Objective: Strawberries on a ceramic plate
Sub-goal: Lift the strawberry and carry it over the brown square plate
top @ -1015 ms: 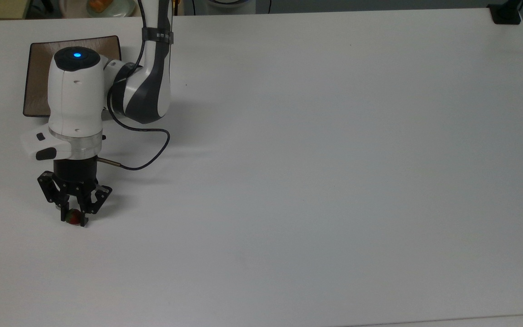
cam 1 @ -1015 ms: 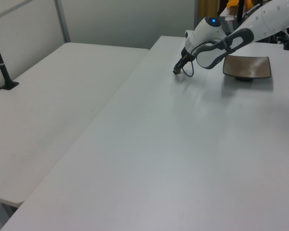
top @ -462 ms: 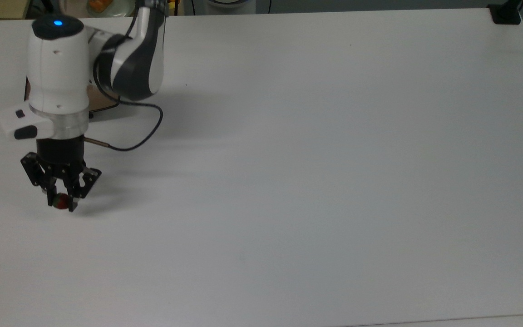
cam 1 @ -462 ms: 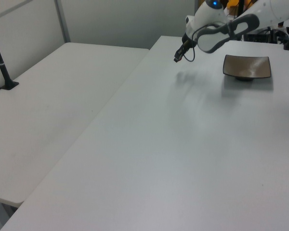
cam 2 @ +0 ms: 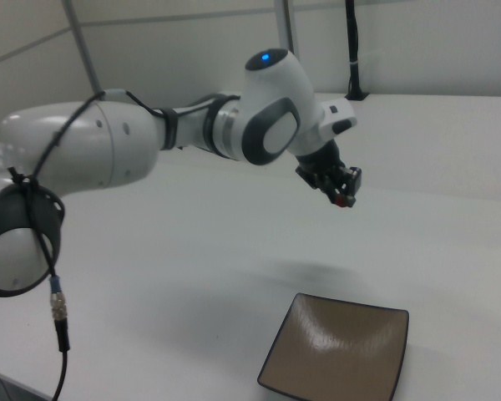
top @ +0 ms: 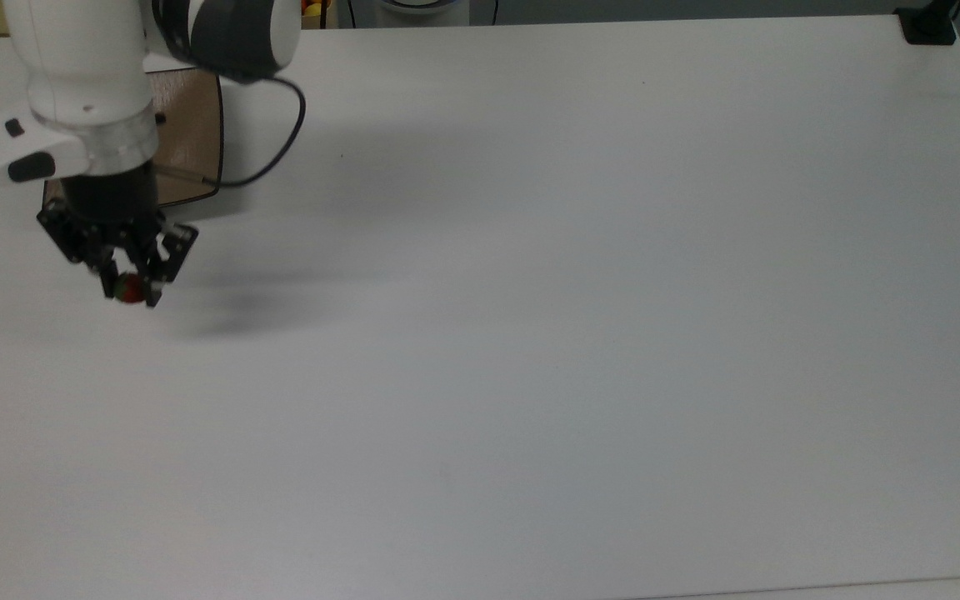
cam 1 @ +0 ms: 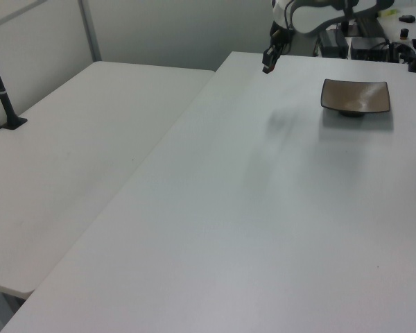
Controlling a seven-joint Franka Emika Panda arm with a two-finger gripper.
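Note:
My gripper (top: 132,290) hangs well above the white table, shut on the small dark red strawberry (top: 129,288) with its green cap. In the right view the gripper (cam 2: 341,198) holds the strawberry (cam 2: 342,200) high over the table, beyond the ceramic plate (cam 2: 336,351). The square brown ceramic plate (top: 194,137) lies at the top view's upper left, partly hidden behind my arm. In the left view the plate (cam 1: 356,96) sits bare at the far right, and the gripper (cam 1: 268,67) hovers to its left.
A black cable (top: 276,150) loops from my wrist over the table beside the plate. A black post base (top: 928,27) stands at the top view's far right corner. A second white table (cam 1: 69,146) adjoins on the left view's left.
The arm has risen off the table with the strawberry held, and moved toward the plate; in the top view the gripper went up the picture.

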